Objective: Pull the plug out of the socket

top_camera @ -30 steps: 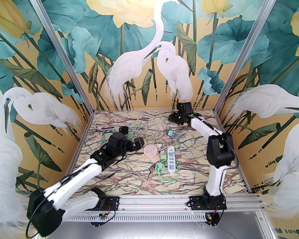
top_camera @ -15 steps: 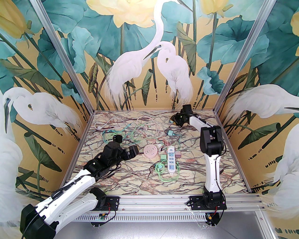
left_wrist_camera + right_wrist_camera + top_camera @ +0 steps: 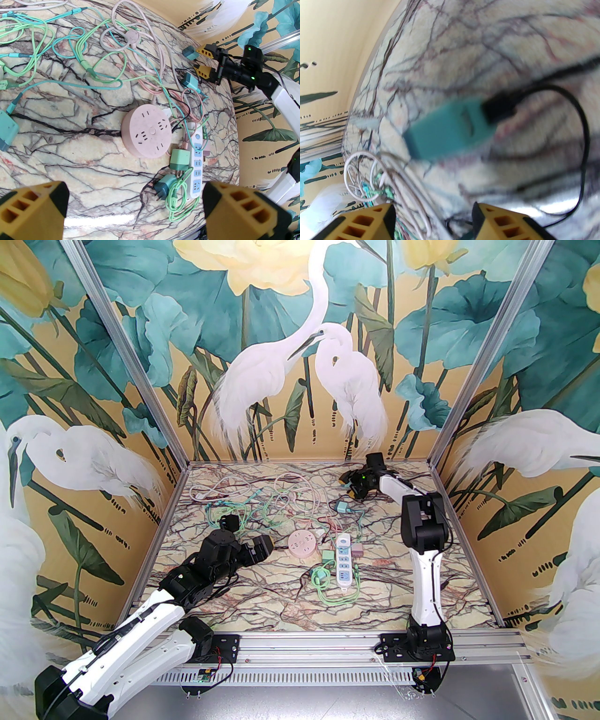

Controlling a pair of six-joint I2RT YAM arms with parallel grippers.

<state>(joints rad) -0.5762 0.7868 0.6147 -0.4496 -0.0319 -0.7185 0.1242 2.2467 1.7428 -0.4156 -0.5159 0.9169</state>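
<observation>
Green plug [image 3: 179, 159] at strip's [image 3: 197, 164] left: likely light, rigid, slick; pinch flat sides. Left hand [image 3: 134, 195], right hand [image 3: 199, 61] apart, empty.

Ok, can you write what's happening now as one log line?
left claw: open, empty | right claw: open, empty | teal charger: in front of right claw, ungripped, black cable attached

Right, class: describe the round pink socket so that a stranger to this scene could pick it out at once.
On the marble-patterned table, look near the middle, at the near edge of the cable tangle. The round pink socket lies flat just left of the white power strip. It alone is a disc; its neighbour is a long bar with blue outlets.
</observation>
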